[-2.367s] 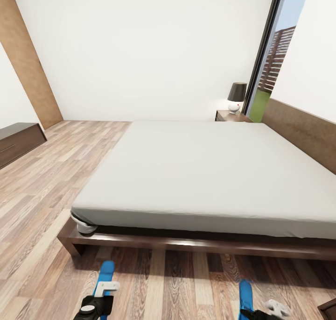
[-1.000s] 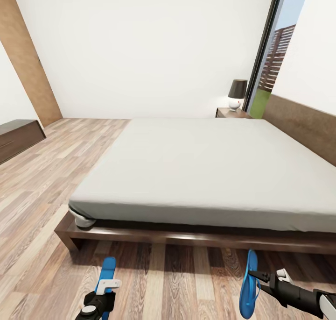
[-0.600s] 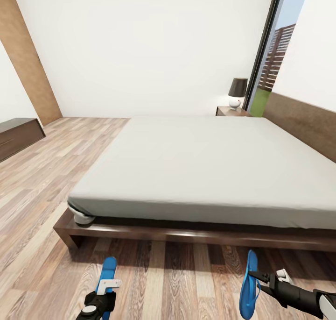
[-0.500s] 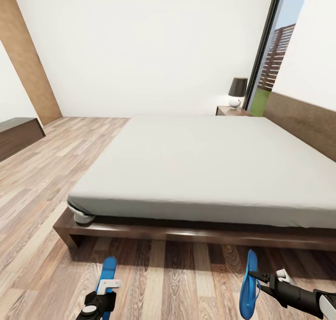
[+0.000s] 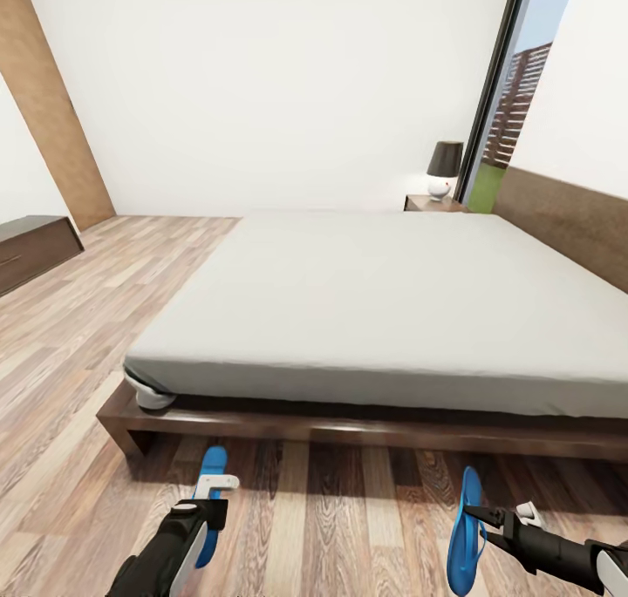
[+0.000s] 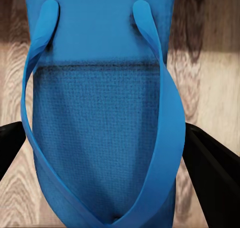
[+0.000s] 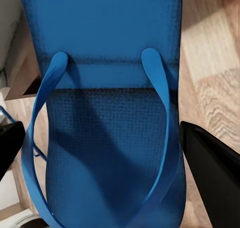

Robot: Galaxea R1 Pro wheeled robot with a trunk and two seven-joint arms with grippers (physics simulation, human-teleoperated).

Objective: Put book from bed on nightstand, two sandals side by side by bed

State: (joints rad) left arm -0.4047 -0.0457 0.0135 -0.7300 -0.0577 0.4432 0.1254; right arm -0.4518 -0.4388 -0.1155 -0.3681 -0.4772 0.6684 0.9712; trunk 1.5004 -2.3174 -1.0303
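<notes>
I stood at the foot of the bed (image 5: 366,318) with a sandal in each gripper. My left gripper (image 5: 212,491) was clenched on the left sandal (image 5: 210,501), and compared with half a second earlier that arm had come up and forward: the sandal now sat nearer the bed frame and more of my forearm showed. In my left wrist view that sandal (image 6: 100,118) lay flat between my dark fingers (image 6: 215,173), its straps toward the camera, the wood floor (image 6: 215,88) beyond.

My right gripper (image 5: 475,517) had not shifted; it gripped the right sandal (image 5: 467,532), which stood on edge above the floor (image 5: 331,527), well apart from the left one. In my right wrist view the sandal (image 7: 110,113) filled the space between my fingers (image 7: 215,163).

The whole view had also tipped slightly, so the bed, the far nightstand (image 5: 433,203) and its lamp (image 5: 443,168) sat a little higher in the picture.
</notes>
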